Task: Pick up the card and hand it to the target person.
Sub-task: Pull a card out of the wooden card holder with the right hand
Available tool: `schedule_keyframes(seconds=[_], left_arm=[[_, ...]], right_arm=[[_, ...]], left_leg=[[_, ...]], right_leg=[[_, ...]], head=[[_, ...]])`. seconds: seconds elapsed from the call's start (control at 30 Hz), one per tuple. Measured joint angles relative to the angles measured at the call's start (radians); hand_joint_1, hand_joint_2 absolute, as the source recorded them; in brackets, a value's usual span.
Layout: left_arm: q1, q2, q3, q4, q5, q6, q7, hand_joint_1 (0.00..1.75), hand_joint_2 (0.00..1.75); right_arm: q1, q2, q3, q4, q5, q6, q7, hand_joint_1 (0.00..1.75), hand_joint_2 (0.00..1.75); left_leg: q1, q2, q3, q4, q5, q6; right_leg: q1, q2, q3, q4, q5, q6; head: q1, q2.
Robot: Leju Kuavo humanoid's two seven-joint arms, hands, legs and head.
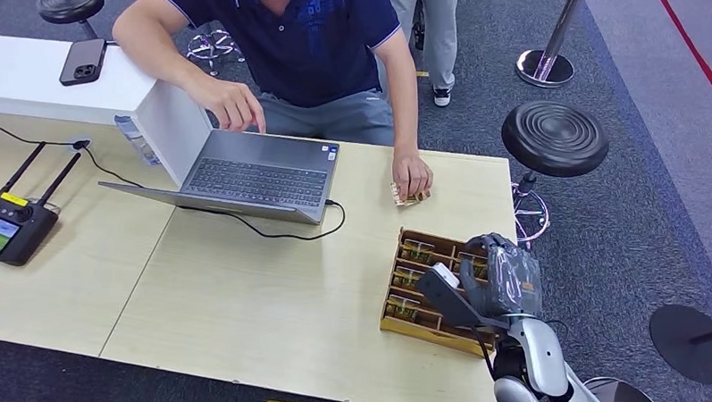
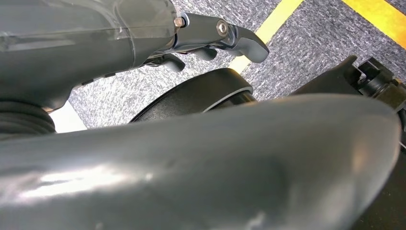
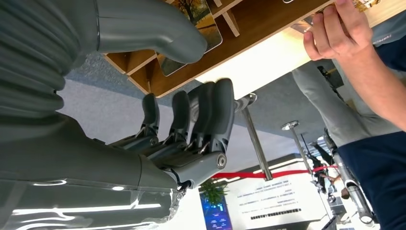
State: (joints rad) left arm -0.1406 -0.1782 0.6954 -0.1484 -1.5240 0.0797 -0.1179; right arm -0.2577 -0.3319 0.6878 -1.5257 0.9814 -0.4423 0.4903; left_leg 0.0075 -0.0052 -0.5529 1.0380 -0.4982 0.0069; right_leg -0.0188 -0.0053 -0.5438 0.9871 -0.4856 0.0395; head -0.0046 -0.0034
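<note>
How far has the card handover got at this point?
Done: the right robot hand is over the wooden card tray. In hand: it holds no card, with its fingers apart beside the tray. Left: gripping a card and passing it to the person at the table.

An open laptop (image 1: 258, 173) is set near the table's (image 1: 248, 294) far edge, its cable (image 1: 273, 229) trailing across the top. A remote controller (image 1: 13, 222) is placed at the left edge. A phone (image 1: 83, 61) is laid on the white box (image 1: 44, 82) at the far left corner.
</note>
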Motion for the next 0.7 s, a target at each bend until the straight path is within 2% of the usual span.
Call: schedule_keyframes(seconds=[0.2, 0.5, 0.7], left_arm=[[0.000, 0.000, 0.000, 0.000, 0.000, 0.000, 0.000, 0.00, 0.00], [0.000, 0.000, 0.000, 0.000, 0.000, 0.000, 0.000, 0.00, 0.00], [0.000, 0.000, 0.000, 0.000, 0.000, 0.000, 0.000, 0.00, 0.00]], right_arm=[[-0.005, 0.000, 0.000, 0.008, 0.006, 0.000, 0.001, 0.91, 1.75], [-0.012, 0.000, 0.000, 0.020, 0.006, 0.001, 0.002, 1.12, 1.75], [-0.013, 0.000, 0.000, 0.031, 0.003, 0.007, 0.003, 1.16, 1.75]], left_leg=[[0.000, 0.000, 0.000, 0.000, 0.000, 0.000], [0.000, 0.000, 0.000, 0.000, 0.000, 0.000], [0.000, 0.000, 0.000, 0.000, 0.000, 0.000]], right_leg=[[0.000, 0.000, 0.000, 0.000, 0.000, 0.000], [0.000, 0.000, 0.000, 0.000, 0.000, 0.000], [0.000, 0.000, 0.000, 0.000, 0.000, 0.000]], head=[[0.000, 0.000], [0.000, 0.000], [0.000, 0.000]])
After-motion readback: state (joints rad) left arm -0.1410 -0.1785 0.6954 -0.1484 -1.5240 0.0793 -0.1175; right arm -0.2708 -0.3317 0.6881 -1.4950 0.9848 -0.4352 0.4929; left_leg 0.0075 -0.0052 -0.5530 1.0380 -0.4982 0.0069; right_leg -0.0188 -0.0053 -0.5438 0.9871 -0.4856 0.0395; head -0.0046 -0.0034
